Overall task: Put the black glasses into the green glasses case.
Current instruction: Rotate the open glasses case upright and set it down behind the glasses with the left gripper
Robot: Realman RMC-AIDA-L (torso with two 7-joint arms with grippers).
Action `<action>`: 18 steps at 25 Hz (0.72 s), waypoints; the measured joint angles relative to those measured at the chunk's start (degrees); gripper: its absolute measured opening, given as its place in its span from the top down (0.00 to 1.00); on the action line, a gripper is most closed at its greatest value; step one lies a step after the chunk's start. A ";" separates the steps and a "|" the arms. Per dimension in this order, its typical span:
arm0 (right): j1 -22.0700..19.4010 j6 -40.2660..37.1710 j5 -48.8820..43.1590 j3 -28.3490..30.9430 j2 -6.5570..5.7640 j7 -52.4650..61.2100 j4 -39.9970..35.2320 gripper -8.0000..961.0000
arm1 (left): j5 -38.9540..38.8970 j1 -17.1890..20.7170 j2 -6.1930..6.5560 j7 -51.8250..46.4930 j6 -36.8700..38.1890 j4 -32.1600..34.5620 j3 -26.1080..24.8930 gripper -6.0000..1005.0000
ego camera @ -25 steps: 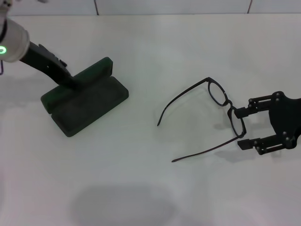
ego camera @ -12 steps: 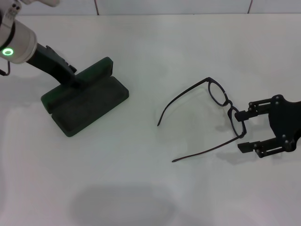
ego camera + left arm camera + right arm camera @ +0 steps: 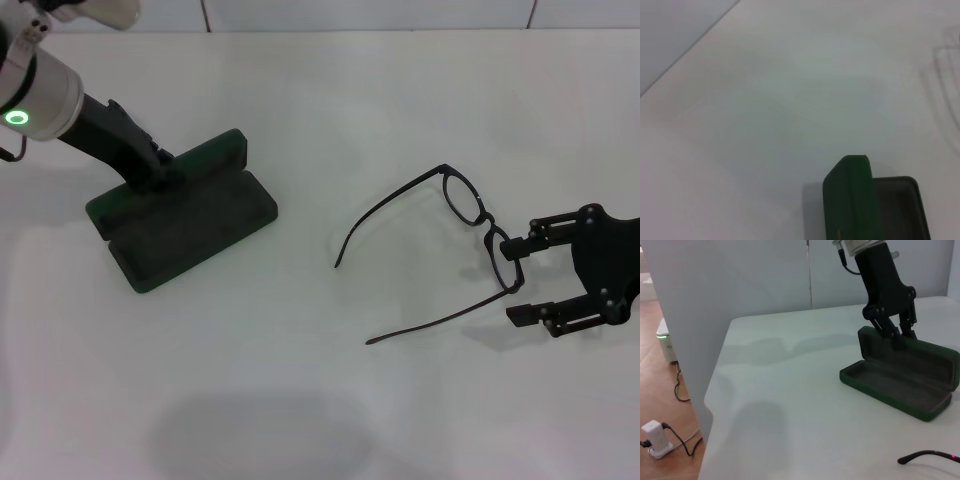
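Observation:
The green glasses case (image 3: 185, 222) lies open at the left of the white table, its lid standing up at the back. My left gripper (image 3: 160, 172) is shut on the lid's edge; the right wrist view shows its fingers (image 3: 896, 335) astride the lid of the case (image 3: 905, 377). The left wrist view shows the lid (image 3: 850, 197) close up. The black glasses (image 3: 462, 200) lie unfolded right of centre, temple arms pointing left. My right gripper (image 3: 516, 281) is open at the table's right side, with its fingers above the near lens end of the glasses. One temple tip (image 3: 925, 456) shows in the right wrist view.
The table top (image 3: 320, 400) is plain white, with a wall behind it. In the right wrist view the table's edge (image 3: 715, 390) drops to a wooden floor with a power strip (image 3: 655, 437) and cables.
My left arm has shifted a little to the right, and the case has turned slightly with it. My right gripper has eased slightly downward. The glasses have not moved.

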 joint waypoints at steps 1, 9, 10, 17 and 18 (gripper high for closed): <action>-0.03 0.00 0.00 0.00 0.00 0.02 0.00 0.25 | -0.18 0.00 -0.02 1.08 0.07 0.04 0.00 0.73; -0.03 -0.71 -0.01 0.00 0.00 1.13 -0.25 0.25 | -5.55 0.34 -0.95 19.71 0.10 3.74 0.00 0.78; -0.03 -0.73 -0.01 0.00 0.00 1.15 -0.23 0.25 | -6.34 0.47 -1.17 22.62 0.03 4.01 0.01 0.79; -0.15 -0.76 -0.05 0.00 0.22 1.19 0.03 0.25 | -8.03 -0.41 -1.86 29.01 -1.14 2.96 0.03 0.79; -0.17 -0.76 -0.06 -0.01 0.24 1.19 0.03 0.25 | -8.07 -0.51 -1.92 29.36 -1.61 2.51 0.23 0.79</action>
